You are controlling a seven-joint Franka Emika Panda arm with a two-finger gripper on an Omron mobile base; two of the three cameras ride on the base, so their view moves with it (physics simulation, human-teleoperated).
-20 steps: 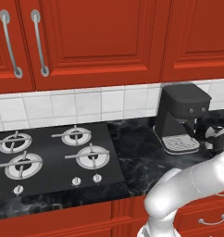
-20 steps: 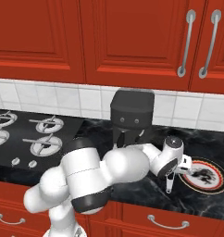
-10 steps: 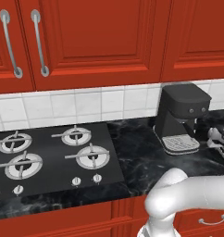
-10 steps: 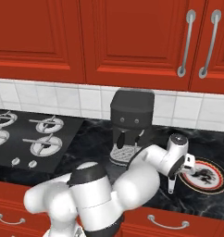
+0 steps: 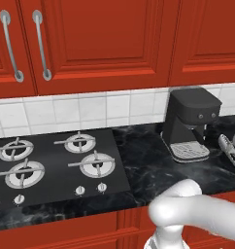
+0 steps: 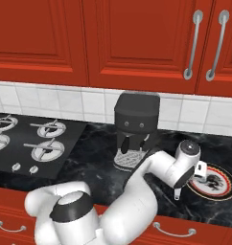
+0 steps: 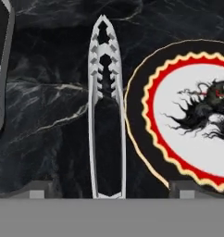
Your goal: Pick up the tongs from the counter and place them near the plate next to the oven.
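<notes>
The silver-grey tongs [image 7: 104,106] lie flat on the black veined counter [image 7: 49,69], toothed tips pointing away from the hand and the joined end near it. Just right of them sits the plate [image 7: 197,152], with a red scalloped rim and a pale centre bearing a black drawing; no gap shows between the two. My gripper [image 7: 111,190] hovers above the joined end, open, its fingertips [image 7: 37,190] wide apart on either side and touching nothing. From the right base view the gripper [image 6: 180,189] points down just left of the plate [image 6: 218,184]. The tongs [image 5: 230,150] show at the right edge of the left base view.
A black coffee machine [image 6: 134,129] stands on the counter [image 6: 94,162] behind and left of the hand. The matte black gas hob [image 5: 51,165] lies far to the left. Red cupboards hang above, with white tiles behind. A dark, grey-edged shape [image 7: 0,69] sits at the hand view's left edge.
The jaws have gone from shut to wide open and the tongs now rest on the counter beside the plate. The hand has shifted right, towards the plate.
</notes>
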